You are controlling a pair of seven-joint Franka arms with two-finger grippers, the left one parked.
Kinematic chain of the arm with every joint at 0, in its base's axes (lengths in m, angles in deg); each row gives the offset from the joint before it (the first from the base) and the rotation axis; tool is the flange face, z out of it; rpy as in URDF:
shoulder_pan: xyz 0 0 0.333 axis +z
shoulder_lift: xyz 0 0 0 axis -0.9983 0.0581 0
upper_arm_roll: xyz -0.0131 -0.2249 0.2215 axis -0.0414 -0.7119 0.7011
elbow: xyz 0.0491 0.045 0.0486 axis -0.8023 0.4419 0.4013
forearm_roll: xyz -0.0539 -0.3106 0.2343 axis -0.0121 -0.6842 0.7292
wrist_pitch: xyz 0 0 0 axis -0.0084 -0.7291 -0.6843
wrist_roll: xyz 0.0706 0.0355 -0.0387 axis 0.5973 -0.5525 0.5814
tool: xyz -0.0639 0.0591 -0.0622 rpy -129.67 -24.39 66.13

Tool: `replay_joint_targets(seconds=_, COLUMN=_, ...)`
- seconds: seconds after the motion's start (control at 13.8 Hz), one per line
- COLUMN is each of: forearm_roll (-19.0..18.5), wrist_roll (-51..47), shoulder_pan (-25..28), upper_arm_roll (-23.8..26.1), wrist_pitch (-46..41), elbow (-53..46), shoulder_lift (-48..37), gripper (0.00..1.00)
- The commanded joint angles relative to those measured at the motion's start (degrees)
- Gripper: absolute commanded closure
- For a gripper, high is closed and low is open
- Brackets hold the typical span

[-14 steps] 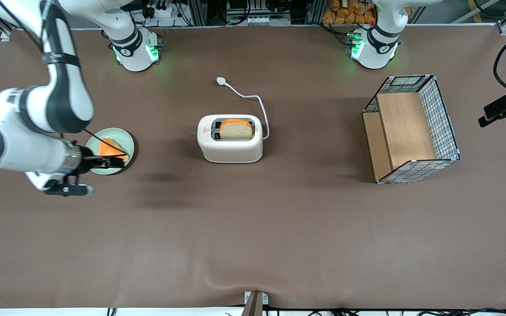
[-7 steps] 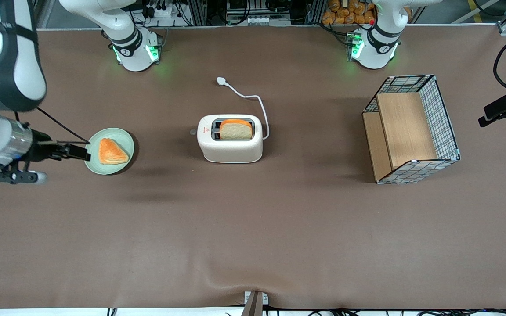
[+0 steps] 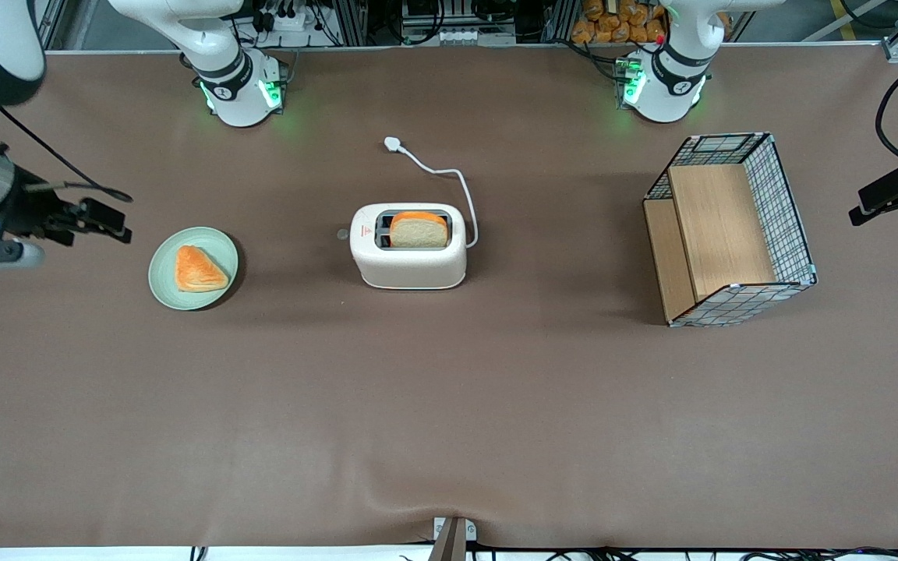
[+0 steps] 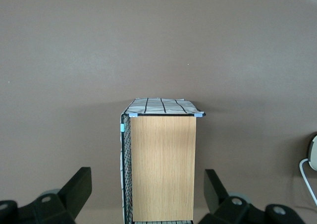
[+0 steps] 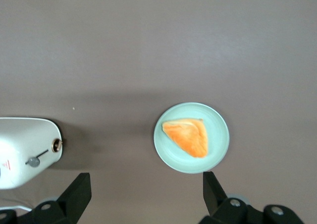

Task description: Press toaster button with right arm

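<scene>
I am holding the tool (image 3: 110, 222) open and empty, high above the surface (image 3: 449, 405), well apart from the toaster (image 3: 408, 246). The toaster button (image 3: 342, 234) has been pressed; only the return to rest is remaining.

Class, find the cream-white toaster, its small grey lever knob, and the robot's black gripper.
Cream-white toaster (image 3: 408, 269): front view, on its side wall.
Small grey lever knob (image 3: 342, 234): front view, on the knob's top.
Black gripper (image 3: 110, 221): front view, between the open fingers, raised near the green plate.

A green plate (image 3: 193, 269) with an orange pastry (image 3: 199, 269) sits on the brown table (image 3: 449, 405), and a wire-and-wood basket (image 3: 730, 230) stands toward the parked arm's end.
</scene>
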Motion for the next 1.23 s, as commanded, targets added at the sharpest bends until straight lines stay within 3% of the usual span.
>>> replay_joint_targets(seconds=0.0, forearm_roll=-4.26, wrist_roll=-0.44, shoulder_pan=-2.3, upper_arm_roll=2.45, wrist_pitch=-5.33, elbow=-4.03, shoulder_lift=-1.48, gripper=0.0)
replay_joint_targets(seconds=0.51, forearm_roll=-4.63, wrist_roll=-3.25, shoulder_pan=-3.36, upper_arm_roll=2.02, wrist_pitch=-11.32, elbow=-10.9, shoulder_lift=-1.57, gripper=0.0)
replay_joint_targets(seconds=1.16, forearm_roll=-4.54, wrist_roll=-6.42, shoulder_pan=-3.8, upper_arm_roll=1.75, wrist_pitch=-11.32, elbow=-10.9, shoulder_lift=-0.34, gripper=0.0)
